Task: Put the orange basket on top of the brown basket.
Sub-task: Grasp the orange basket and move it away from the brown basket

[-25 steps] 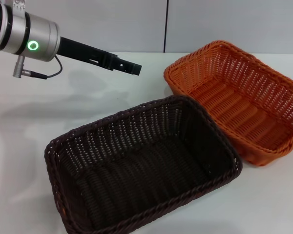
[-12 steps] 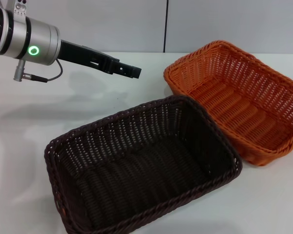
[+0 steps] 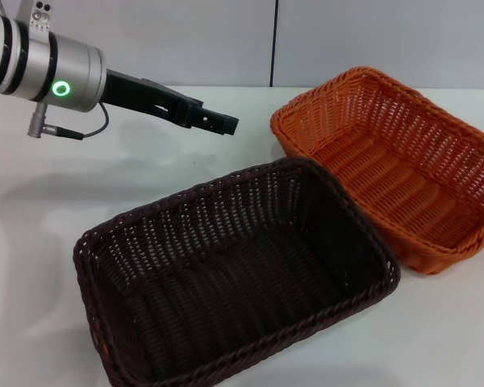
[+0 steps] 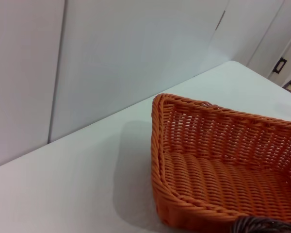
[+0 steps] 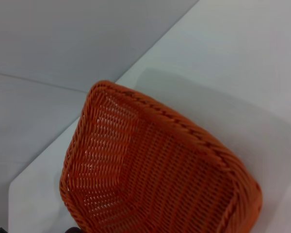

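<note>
Left gripper (image 3: 224, 123) reaches level above the table (image 3: 32, 201), fingers pressed together, holding nothing. One orange basket (image 3: 395, 165) sits touching one brown basket (image 3: 234, 278).

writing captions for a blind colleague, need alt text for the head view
A dark brown basket sits empty on a white table, its far corner against an empty orange basket to its right. The left gripper hangs in the air behind the brown basket, pointing toward the orange one and touching neither.
</note>
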`<state>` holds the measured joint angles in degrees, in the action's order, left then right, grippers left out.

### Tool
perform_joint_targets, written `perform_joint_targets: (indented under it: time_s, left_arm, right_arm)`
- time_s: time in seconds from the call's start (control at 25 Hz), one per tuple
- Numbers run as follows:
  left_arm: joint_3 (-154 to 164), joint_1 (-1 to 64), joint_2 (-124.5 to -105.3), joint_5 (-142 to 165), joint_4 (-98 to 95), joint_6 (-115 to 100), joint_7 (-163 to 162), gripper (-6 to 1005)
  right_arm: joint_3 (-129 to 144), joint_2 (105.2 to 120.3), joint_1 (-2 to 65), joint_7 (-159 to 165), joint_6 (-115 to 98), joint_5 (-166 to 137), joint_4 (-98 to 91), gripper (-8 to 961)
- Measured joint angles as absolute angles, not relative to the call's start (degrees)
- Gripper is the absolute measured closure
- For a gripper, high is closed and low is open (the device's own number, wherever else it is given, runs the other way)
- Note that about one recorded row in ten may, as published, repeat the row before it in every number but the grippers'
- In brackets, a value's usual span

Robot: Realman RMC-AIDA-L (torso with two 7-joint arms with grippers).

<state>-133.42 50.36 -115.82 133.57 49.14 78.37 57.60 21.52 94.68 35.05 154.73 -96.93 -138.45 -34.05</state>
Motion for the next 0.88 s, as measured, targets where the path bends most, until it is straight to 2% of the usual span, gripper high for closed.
perform_joint_targets:
  time_s: [0.24, 0.44, 0.6, 0.64, 0.88]
  left_arm:
    - [-133.45, 50.36, -117.17, 133.50, 49.61, 78.75, 57.86, 172]
    - [-133.42, 50.32, -117.41, 133.50, 49.27, 78.28, 58.12, 172]
    - [-133.41, 50.31, -117.55, 133.50, 49.21, 78.23, 58.36, 172]
    - [-133.45, 50.30, -117.60, 133.50, 49.06, 78.11, 58.50, 172]
    - [-133.42, 50.27, -117.61, 133.47, 48.42, 77.83, 58.62, 172]
  right_arm:
    - [21.96, 95.47, 36.39, 154.23, -93.56, -138.35, -31.26, 124]
    - [23.23, 95.78, 36.94, 154.09, -91.53, -138.40, -29.61, 125]
    - [24.03, 96.84, 37.58, 153.84, -89.99, -138.37, -29.33, 125]
    - [24.43, 97.51, 37.96, 153.55, -88.82, -138.37, -29.17, 125]
    - [24.73, 98.80, 38.58, 152.48, -86.11, -138.40, -28.69, 124]
